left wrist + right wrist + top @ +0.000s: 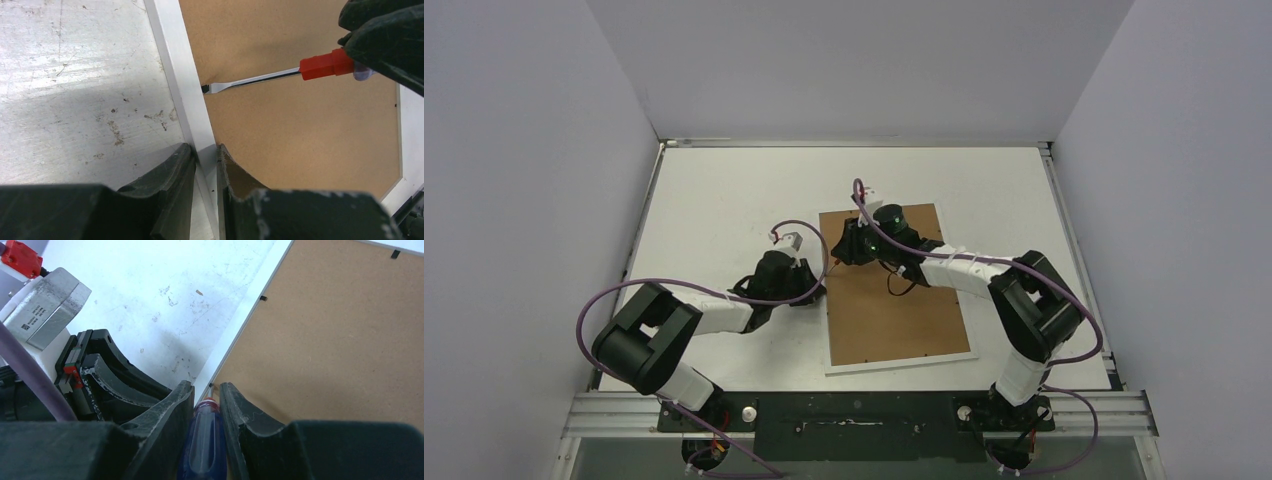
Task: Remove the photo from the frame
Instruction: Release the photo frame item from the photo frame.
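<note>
You had the frame (894, 320) lying back-up on the table (724, 190), its brown board (300, 140) facing the top camera. Your left gripper (205, 150) sat at the frame's left side, fingers pinching the white border strip (177, 60) between them. Your right gripper (207, 390) reached in over the board, fingers clamped on the screwdriver (325, 65), squeezing its blue handle (200, 455). The flat blade (250, 81) ran low across the board, its tip right at a small black tab (204, 88) against the inner edge of that strip, just beyond your left fingers.
</note>
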Robot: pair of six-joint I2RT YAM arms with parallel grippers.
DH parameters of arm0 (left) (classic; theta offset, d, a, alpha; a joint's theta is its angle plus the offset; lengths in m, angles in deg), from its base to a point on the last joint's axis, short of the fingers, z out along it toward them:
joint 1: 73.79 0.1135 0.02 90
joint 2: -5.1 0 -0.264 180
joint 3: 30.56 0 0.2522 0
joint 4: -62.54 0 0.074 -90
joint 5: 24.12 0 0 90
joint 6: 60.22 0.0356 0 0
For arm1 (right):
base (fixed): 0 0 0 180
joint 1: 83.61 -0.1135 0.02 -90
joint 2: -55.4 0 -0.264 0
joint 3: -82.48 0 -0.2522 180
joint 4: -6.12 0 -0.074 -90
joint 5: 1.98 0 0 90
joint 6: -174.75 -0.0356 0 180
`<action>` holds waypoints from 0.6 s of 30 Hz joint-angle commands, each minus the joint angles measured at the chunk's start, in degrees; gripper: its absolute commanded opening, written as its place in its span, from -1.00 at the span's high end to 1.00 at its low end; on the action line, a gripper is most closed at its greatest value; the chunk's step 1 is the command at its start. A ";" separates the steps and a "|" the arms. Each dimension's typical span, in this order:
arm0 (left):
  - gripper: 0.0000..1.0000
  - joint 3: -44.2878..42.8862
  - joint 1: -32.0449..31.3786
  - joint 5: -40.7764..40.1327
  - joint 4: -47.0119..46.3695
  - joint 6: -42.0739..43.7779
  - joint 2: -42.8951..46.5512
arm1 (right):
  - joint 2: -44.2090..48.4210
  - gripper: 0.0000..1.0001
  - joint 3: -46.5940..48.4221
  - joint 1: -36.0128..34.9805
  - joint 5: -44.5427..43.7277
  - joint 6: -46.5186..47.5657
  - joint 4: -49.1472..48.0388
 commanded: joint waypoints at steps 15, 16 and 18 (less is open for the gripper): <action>1.00 5.77 0.14 -1.10 7.80 -1.05 -1.60 | 2.18 1.00 4.60 -15.28 -17.14 4.66 17.50; 1.00 5.86 0.17 -1.11 7.81 -1.12 -1.45 | 2.75 1.00 4.74 -15.39 -17.58 4.78 17.70; 1.00 6.08 0.18 -1.03 7.78 -1.22 -0.91 | 3.73 1.00 4.58 -15.45 -17.98 4.44 17.81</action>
